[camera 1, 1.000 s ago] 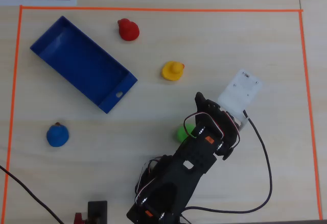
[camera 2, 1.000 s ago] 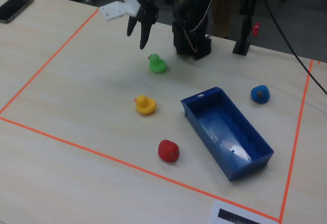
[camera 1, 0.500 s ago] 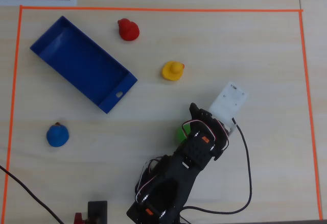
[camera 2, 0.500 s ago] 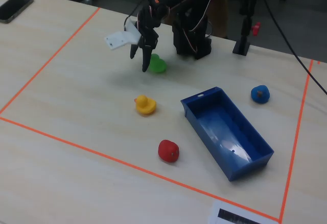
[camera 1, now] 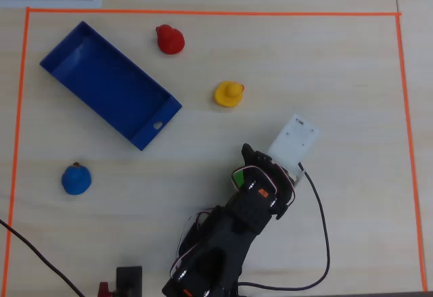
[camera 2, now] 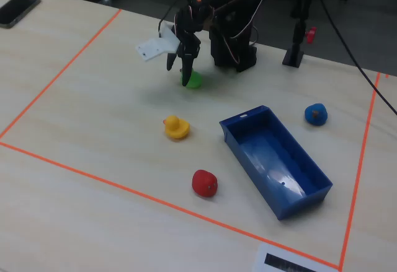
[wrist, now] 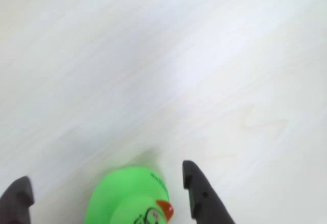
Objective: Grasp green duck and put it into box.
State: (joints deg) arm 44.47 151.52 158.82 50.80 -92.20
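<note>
1. Overhead view: my black 2-finger gripper (camera 1: 242, 168) hangs right of centre on the pale wooden table (camera 1: 338, 74), and under the wrist I see only a sliver of the small lime-green toy duck (camera 1: 239, 176). The shallow dark-blue plastic box (camera 1: 88, 74) lies well apart, up and to the left. A yellow duck (camera 1: 229, 94) sits roughly between the arm and that box; a red duck (camera 1: 170, 39) and a blue duck (camera 1: 76, 178) lie farther off.

2. Wrist view: the green duck (wrist: 127, 198) sits low in frame between the 2 black fingers (wrist: 202, 193). The jaws stand wide, with clear table on either side of the duck, so I hold nothing. The duck lies nearer the right finger than the left.

3. Fixed view: the gripper (camera 2: 180, 69) points down at the green duck (camera 2: 193, 79), close by the arm's base. I cannot tell here whether a fingertip touches it.

4. Risks, as I judge them: closing off-centre could make the nearer finger push the rounded body sideways, so it squirts out. A shallow grip could let it drop in transit. A low carry towards the box (camera 2: 276, 160) could clip the yellow duck (camera 2: 176, 127) or the box's wall.
</note>
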